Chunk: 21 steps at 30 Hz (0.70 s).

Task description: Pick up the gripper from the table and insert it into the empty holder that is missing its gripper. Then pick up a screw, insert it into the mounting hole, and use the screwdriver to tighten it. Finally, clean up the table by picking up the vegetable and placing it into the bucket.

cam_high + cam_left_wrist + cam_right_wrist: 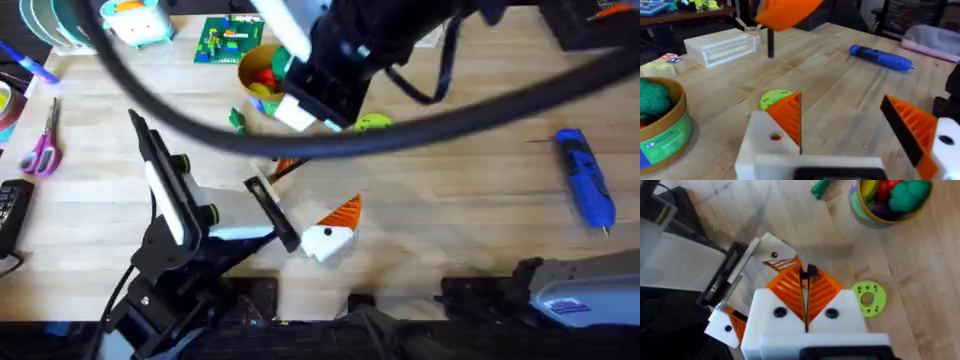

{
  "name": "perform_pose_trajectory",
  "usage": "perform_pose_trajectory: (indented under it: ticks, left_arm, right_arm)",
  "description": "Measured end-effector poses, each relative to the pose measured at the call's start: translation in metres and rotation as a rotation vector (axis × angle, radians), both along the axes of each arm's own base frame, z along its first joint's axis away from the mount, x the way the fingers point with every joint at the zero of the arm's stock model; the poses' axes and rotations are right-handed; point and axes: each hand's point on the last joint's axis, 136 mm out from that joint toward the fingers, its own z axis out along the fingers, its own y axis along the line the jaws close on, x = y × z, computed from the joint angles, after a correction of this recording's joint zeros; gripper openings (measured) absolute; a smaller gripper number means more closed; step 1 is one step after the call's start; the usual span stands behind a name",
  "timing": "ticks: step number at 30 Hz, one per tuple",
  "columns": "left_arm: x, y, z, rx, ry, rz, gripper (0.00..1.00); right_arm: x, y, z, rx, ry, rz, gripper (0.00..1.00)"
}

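My left gripper (312, 198) (840, 100) rests low over the table and is open. One of its fingers is the off-white holder (760, 145) (771, 250), and the orange gripper (790, 115) (785, 264) sits in it. An open mounting hole (775, 136) shows in the holder's face. Just above the holder hangs my right gripper (297, 113) (806, 275), shut on a thin black screw (771, 42) (810, 271). The blue screwdriver (585, 180) (880, 56) lies far right. The dark green vegetable (237, 121) (820, 187) lies beside the bucket (248, 62) (670, 130) (865, 215).
A lime green disc (375, 122) (775, 97) (868, 297) lies just beyond the left gripper. A clear plastic box (722, 46) stands farther back. Scissors (42, 145) lie at the left edge and a green board (228, 40) sits behind the bucket.
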Motion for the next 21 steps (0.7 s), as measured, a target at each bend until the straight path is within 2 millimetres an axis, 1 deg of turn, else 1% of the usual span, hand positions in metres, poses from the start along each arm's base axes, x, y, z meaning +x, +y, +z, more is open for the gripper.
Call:
perform_pose_trajectory:
  ticks: [6, 9, 12, 21]
  left_arm:
    - [0.0, 0.0, 0.0, 0.0, 0.0, 0.0, 0.993]
    - [0.0, 0.0, 0.0, 0.0, 0.0, 0.0, 0.993]
    - [0.0, 0.0, 0.0, 0.0, 0.0, 0.0, 0.993]
    - [0.0, 0.0, 0.0, 0.0, 0.0, 0.0, 0.992]
  right_arm:
    - [-0.011, 0.016, -0.02, -0.042, 0.039, 0.034, 0.007]
    - [-0.015, 0.021, -0.026, -0.056, 0.05, 0.046, 0.007]
    - [-0.018, 0.024, -0.026, -0.053, 0.048, 0.056, 0.007]
    - [-0.017, 0.027, -0.025, -0.04, 0.039, 0.058, 0.007]
